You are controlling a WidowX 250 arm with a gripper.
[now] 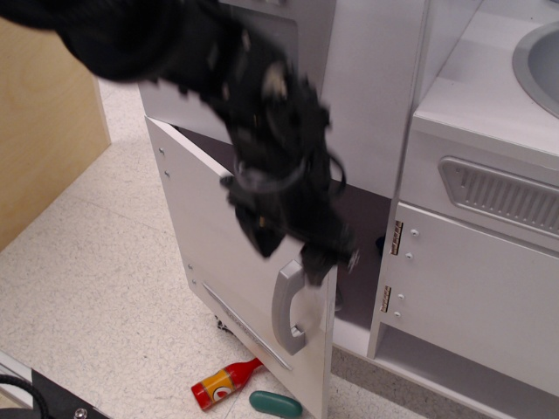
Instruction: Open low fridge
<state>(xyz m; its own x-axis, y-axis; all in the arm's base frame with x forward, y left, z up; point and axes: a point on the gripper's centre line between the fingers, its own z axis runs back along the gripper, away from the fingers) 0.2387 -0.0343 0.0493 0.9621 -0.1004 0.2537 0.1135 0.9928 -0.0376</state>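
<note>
Hanging ajar: low fridge [229,262] door | gripper [319,257] above handle [288,305] | jaws blurred, state unclear

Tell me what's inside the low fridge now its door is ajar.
Inside the low fridge, a small dark blue object and a bit of a grey one show. The blurred gripper and the door cover the rest, so any other contents cannot be seen.

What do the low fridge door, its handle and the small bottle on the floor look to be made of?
Low fridge door: likely painted wood or fibreboard, matte white-grey, with a thick flat edge and screw heads.
Handle: probably moulded grey plastic, smooth with a slight sheen.
Bottle: apparently toy plastic or painted wood, glossy red with a yellow label; too small to settle.
</note>
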